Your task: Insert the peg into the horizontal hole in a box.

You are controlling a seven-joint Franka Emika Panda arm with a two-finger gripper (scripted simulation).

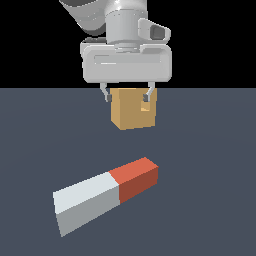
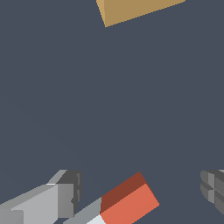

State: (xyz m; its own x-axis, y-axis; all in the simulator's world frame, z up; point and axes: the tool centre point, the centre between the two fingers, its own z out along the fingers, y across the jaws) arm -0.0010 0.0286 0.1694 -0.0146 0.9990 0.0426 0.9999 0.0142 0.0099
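The peg (image 1: 106,193) lies flat on the dark floor, its white-grey part toward the exterior view's left and its red end (image 1: 136,177) toward the right. The tan box (image 1: 133,108) stands behind it, with the small square hole (image 1: 145,107) in the face toward the camera. My gripper (image 1: 127,96) hangs open and empty high above the floor, in front of the box. In the wrist view the fingers (image 2: 61,197) stand wide apart, the peg's red end (image 2: 129,202) shows between them, and a corner of the box (image 2: 131,9) is at the edge.
The floor (image 1: 200,200) is a plain dark grey-blue surface. Nothing else stands on it.
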